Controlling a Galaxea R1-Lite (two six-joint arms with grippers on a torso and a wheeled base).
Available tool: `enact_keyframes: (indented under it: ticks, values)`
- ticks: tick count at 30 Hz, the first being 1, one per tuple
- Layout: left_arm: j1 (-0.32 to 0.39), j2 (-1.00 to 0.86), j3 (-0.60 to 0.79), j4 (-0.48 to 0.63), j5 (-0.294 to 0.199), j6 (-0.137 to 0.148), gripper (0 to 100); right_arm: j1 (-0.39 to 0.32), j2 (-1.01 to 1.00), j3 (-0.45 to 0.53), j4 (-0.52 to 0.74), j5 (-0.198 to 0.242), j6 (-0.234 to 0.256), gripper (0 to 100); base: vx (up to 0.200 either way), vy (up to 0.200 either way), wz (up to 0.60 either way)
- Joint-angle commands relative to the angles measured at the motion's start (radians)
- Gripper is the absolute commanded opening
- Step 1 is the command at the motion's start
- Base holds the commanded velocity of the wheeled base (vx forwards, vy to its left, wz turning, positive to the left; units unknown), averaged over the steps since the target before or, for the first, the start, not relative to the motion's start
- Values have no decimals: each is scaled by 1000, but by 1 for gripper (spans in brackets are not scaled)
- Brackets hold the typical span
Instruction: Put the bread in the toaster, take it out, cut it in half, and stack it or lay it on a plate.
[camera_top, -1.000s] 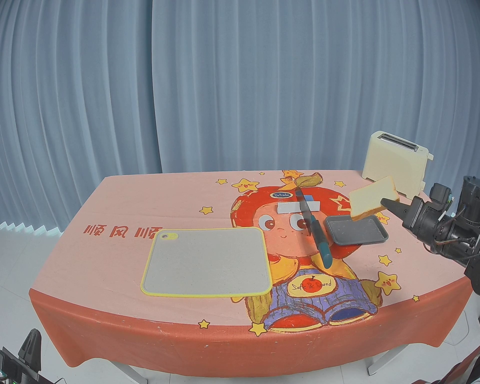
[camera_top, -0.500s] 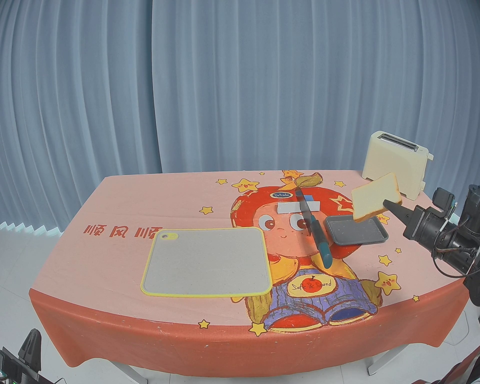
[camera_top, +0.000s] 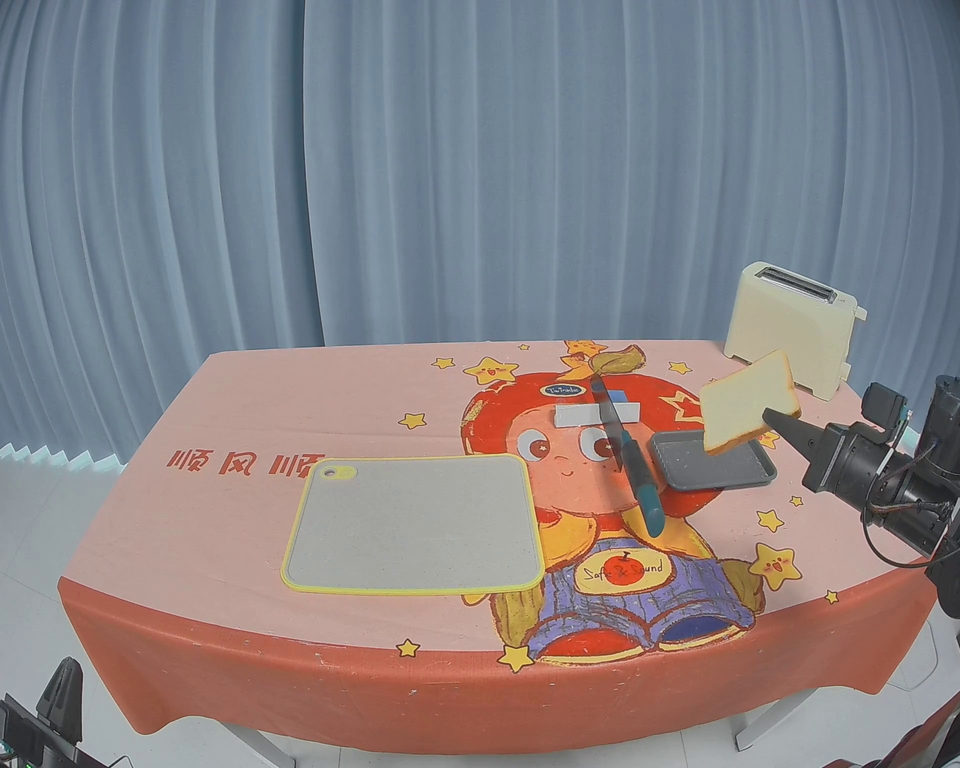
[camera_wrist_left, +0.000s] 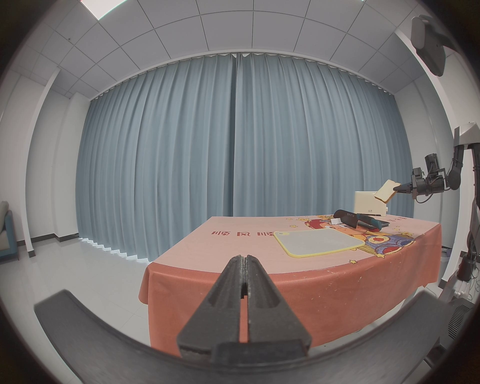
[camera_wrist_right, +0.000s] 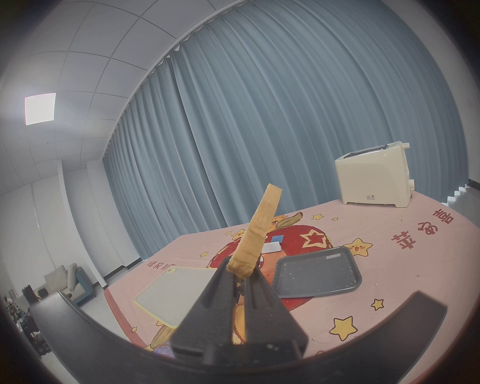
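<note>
My right gripper (camera_top: 780, 418) is shut on a slice of bread (camera_top: 745, 400), holding it in the air above the dark tray (camera_top: 713, 463) at the table's right side. From the right wrist, the bread (camera_wrist_right: 254, 236) stands tilted between the fingers of the gripper (camera_wrist_right: 243, 274). The cream toaster (camera_top: 792, 322) stands at the far right corner, beyond the bread. A knife (camera_top: 630, 460) with a teal handle lies left of the tray. My left gripper (camera_wrist_left: 244, 285) is shut and empty, low and well off the table's left end.
A grey cutting board (camera_top: 414, 523) with a yellow rim lies on the table's near left half. A small white and blue card (camera_top: 592, 412) lies under the knife's blade. The tablecloth's front edge (camera_top: 480, 690) hangs down. A blue curtain closes off the back.
The right gripper has turned and shifted slightly, tilting the bread more upright and a little left over the tray. Left arm unchanged.
</note>
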Motion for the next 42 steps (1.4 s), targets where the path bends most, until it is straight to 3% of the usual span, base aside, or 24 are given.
enact_keyframes:
  ticks: [1, 30, 42]
  values:
    - [0, -16, 18, 0, 0, 0, 0, 5, 0, 1, 0, 1, 0, 0, 0, 0, 0]
    - [0, -16, 18, 0, 3, -2, 0, 8, 10, 11, 0, 2, -1, 0, 0, 0, 0]
    - [0, -16, 18, 0, 3, -3, 0, 16, 12, 15, 0, 1, -14, 0, 0, -200, 0]
